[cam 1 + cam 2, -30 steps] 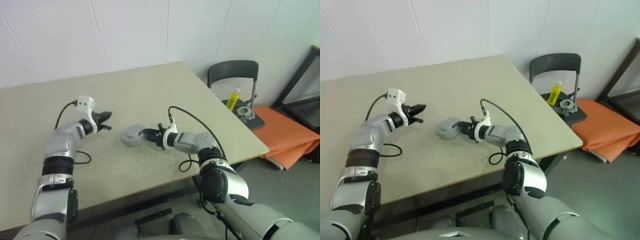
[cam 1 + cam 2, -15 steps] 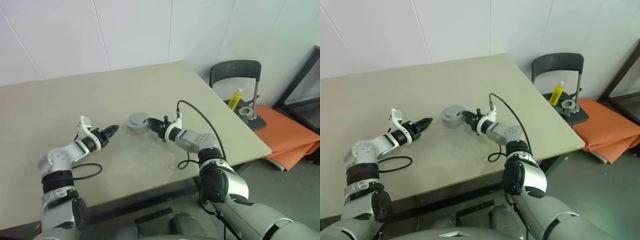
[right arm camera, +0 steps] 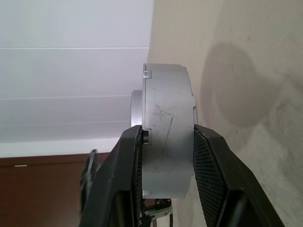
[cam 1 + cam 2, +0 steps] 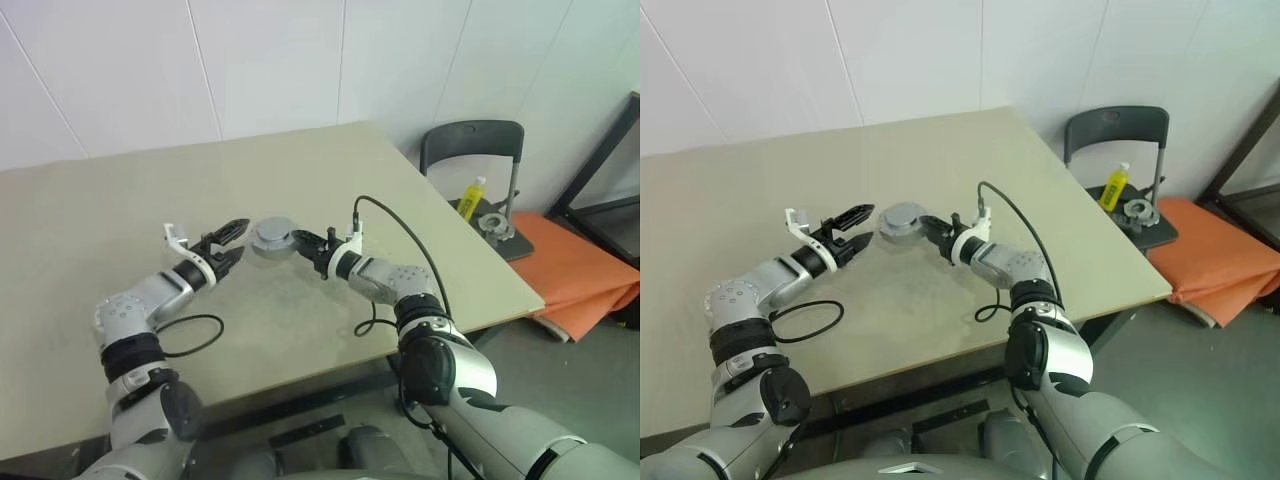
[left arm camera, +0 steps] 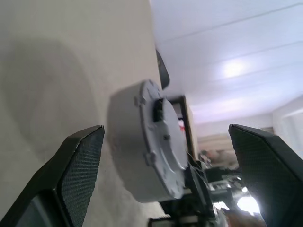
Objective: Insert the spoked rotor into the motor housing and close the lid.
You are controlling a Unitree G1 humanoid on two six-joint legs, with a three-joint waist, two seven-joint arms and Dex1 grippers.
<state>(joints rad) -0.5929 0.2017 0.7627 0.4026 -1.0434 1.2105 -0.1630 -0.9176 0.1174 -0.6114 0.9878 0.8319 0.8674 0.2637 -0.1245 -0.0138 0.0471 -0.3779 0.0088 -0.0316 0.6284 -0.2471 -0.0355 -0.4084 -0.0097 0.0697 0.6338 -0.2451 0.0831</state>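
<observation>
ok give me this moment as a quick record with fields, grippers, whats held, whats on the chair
right gripper: shut on the motor housing, one finger on each flat face, holding it off the table
motor housing: grey, round, closed case
left gripper: open, level, pointed at the housing from the robot's left, not touching it
left wrist view: housing sits in the gap ahead of the spread fingers
chair: beyond the table's far right corner, carrying a yellow bottle and a grey metal part

My black, fine-meshed fingers (image 3: 210, 175) flank a plain silver-grey motor case (image 3: 167, 127); the table (image 4: 300, 180) is beige, and at two o'clock an orange mat (image 4: 570, 262) and yellow bottle (image 4: 466, 197).
</observation>
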